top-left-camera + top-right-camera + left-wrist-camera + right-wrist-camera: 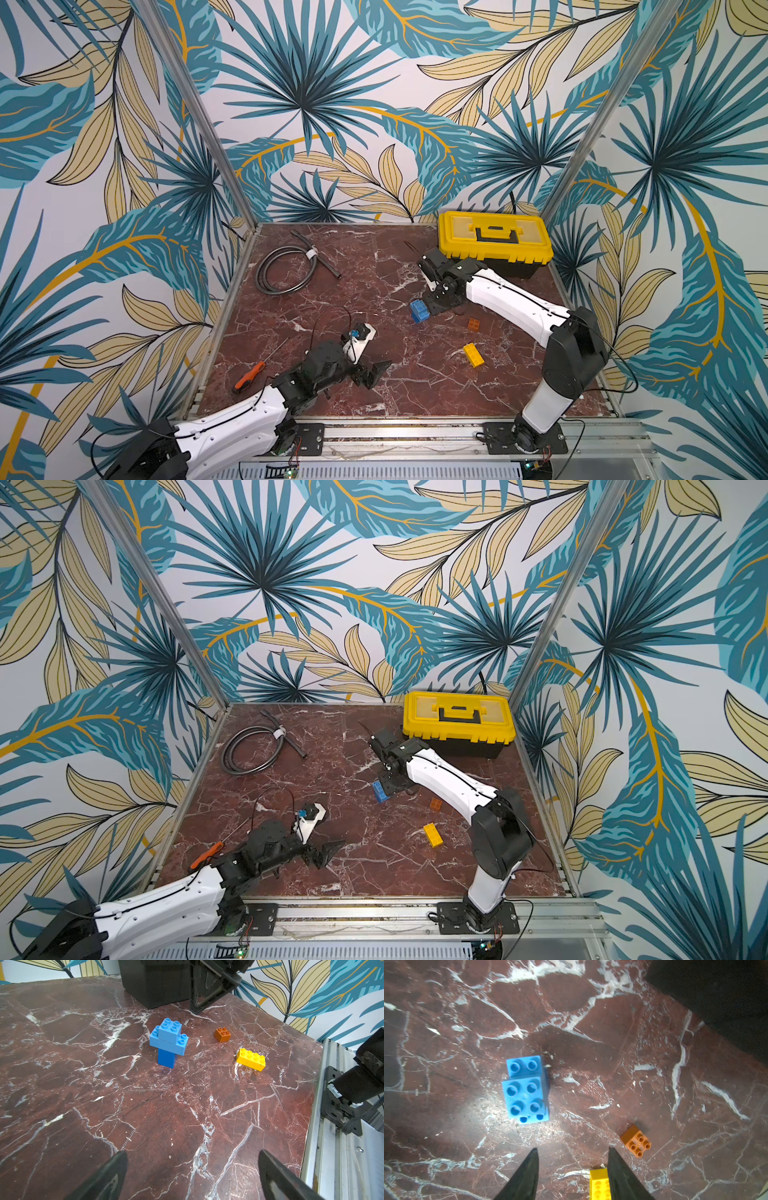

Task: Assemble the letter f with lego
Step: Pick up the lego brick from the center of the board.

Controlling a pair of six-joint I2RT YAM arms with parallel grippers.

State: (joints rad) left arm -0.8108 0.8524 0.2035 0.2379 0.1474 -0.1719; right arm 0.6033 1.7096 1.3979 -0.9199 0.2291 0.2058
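The blue stack (pixel 169 1030) stands upright, its crossbar (pixel 180 1048) horizontal; the yellow brick (pixel 473 354) lies flat. Right gripper (pixel 573 1149) and left gripper (pixel 192 1152) are spread, empty.

Blue stack (pixel 168 1043): three joined bricks, dark square below, long crossbar, square on top; upright, studs up.
Orange brick (pixel 222 1034): small, loose, studs up, near the stack.
Yellow brick (pixel 251 1059): long, flat, loose, near the orange one.

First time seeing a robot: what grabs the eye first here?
Loud palm-leaf wallpaper covers every wall around the red marble-patterned table. A big yellow plastic toolbox sits in its far right corner. Mid-table stands a stack of blue studded bricks, with a small orange brick and a long yellow brick lying loose nearby.
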